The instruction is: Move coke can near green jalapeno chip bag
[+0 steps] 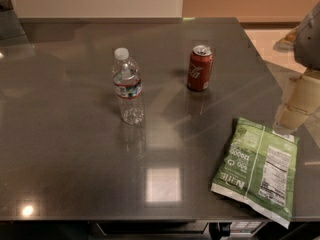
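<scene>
Coke can and chip bag sitting well apart on the bench, gripper off at the right edge

The coke can [200, 68] is standing upright in the far-right part of the grey bench [65, 149], back from the far edge, with nothing touching it. The green jalapeno chip bag [256, 170] is lying flat by the near right corner, nutrition panel facing up, and its near end reaches the near edge. There's a clear stretch of benchtop between the two. A clear water bottle [128, 86] with a white cap stands upright to the left of the can, closer to the middle. The gripper [295, 109] hangs over the right edge just past the far end of the bag, holding nothing I can see. The claw is spread wide open.
</scene>
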Controlling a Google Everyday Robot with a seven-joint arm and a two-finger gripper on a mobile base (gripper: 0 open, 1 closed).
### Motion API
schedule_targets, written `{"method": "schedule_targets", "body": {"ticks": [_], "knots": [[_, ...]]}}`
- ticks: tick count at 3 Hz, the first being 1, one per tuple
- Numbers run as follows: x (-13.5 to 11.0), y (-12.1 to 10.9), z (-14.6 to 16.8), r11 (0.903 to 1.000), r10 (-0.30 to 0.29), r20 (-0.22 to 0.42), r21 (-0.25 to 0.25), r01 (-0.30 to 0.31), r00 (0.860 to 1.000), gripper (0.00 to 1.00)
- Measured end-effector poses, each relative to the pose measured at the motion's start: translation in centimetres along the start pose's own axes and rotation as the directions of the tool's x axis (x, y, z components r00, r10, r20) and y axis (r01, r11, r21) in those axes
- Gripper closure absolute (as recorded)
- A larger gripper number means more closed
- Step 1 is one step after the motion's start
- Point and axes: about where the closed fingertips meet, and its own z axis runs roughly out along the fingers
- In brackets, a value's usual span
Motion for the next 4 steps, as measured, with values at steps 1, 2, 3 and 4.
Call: {"method": "schedule_targets", "body": {"ticks": [1, 2, 3, 4], "knots": [[-0.1, -0.1, -0.1, 1.0, 0.001, 0.001, 0.006, -0.001, 1.0, 0.0], [-0.8, -2.4, 0.7, 0.9987, 0.044, 0.033, 0.027, -0.044, 0.999, 0.0], [-2.1, -6.2, 2.0, 0.9942, 0.09, 0.085, 0.05, -0.095, 0.992, 0.0], [-3.4, -9.9, 3.3, 0.9883, 0.121, 0.137, 0.076, -0.132, 0.983, 0.0]]}}
